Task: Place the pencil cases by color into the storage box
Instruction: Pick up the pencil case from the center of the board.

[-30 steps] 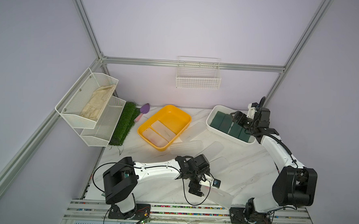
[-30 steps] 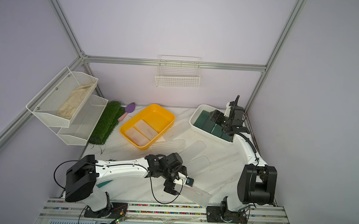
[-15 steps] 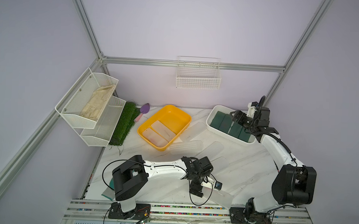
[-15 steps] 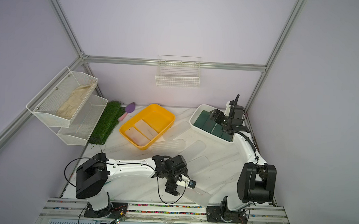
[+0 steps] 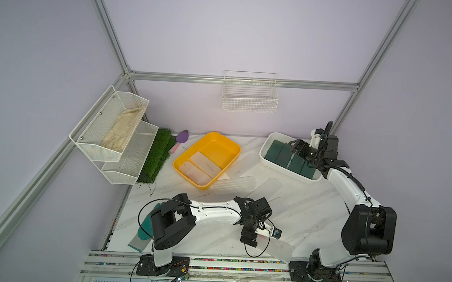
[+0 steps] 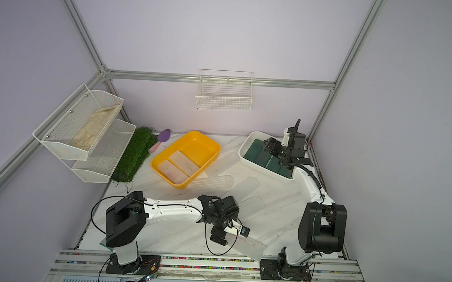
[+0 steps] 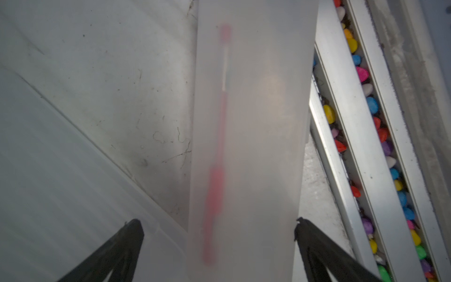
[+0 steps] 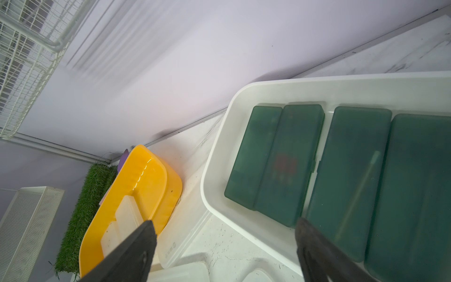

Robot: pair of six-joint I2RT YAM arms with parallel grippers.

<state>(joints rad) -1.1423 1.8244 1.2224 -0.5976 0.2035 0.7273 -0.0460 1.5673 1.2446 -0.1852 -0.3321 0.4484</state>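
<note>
Four translucent dark green pencil cases (image 8: 349, 183) already lie side by side in the white storage box (image 8: 214, 171), sorted by colour
My right gripper (image 8: 225, 221) hangs open and empty above them; my left gripper (image 7: 219, 222) spreads wide astride a frosted clear plastic case (image 7: 249, 122) directly beneath it, nothing gripped yet

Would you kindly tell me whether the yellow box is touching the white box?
Apart. Both top views show a strip of table and a clear case lying between the yellow box and the white box.
</note>
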